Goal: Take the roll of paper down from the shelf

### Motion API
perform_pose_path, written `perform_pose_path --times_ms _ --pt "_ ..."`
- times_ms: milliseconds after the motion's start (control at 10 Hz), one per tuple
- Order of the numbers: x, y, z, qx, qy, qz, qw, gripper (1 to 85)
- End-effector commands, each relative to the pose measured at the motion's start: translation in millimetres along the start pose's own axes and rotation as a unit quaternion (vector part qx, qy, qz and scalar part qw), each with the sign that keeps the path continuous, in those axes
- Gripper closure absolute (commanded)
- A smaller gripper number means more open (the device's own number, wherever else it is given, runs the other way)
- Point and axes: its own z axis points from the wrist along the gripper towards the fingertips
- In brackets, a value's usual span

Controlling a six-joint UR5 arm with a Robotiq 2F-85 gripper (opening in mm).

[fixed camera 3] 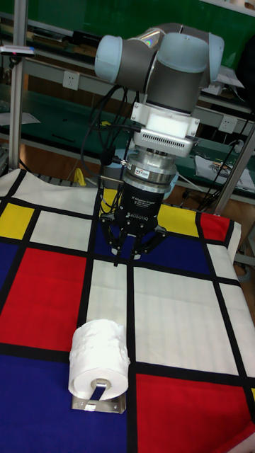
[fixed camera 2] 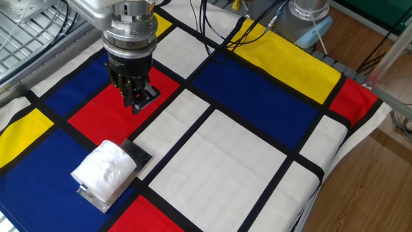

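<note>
The roll of paper (fixed camera 2: 106, 169) is white and bumpy and lies on its side on the shelf (fixed camera 2: 95, 198), a small silver metal stand near the front left of the table. A dark fitting (fixed camera 2: 138, 154) shows at the roll's far end. In the tall fixed view the roll of paper (fixed camera 3: 99, 357) shows its hollow core above the shelf (fixed camera 3: 95, 405). My gripper (fixed camera 2: 140, 102) hangs over the red patch, behind the roll and well apart from it. Its fingers point down, slightly spread, with nothing between them. The tall view shows the gripper (fixed camera 3: 127, 258) above and behind the roll.
A cloth of red, blue, yellow and white patches with black bands (fixed camera 2: 212, 148) covers the table. Black cables (fixed camera 2: 225, 32) trail along the back edge. A wire rack (fixed camera 2: 26, 32) stands at the back left. The table's right edge (fixed camera 2: 335, 167) drops to a wooden floor.
</note>
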Motion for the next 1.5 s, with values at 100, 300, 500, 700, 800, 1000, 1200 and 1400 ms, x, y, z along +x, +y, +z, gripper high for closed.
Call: perform_pose_path --times_ms 100,300,500,700,800,1000,1200,1400 --pt "2.9 5.3 -1.3 -0.012 0.006 -0.003 0.9999 57.3" --pt "5.1 8.0 -1.5 -0.017 0.011 0.002 0.9998 57.3" --pt "2.6 10.6 0.0 -0.022 0.010 -0.019 0.9995 57.3" --pt "0.2 8.2 -5.2 -0.020 0.019 -0.038 0.9989 57.3" --pt "-7.8 7.5 -9.2 -0.020 0.018 -0.048 0.9985 57.3" --pt "-23.0 10.6 -5.5 -0.022 0.020 -0.052 0.9982 57.3" --pt "-15.8 15.6 0.9 -0.029 0.045 -0.019 0.9984 57.3" --pt "-17.5 8.8 3.3 -0.004 0.062 -0.024 0.9978 57.3"
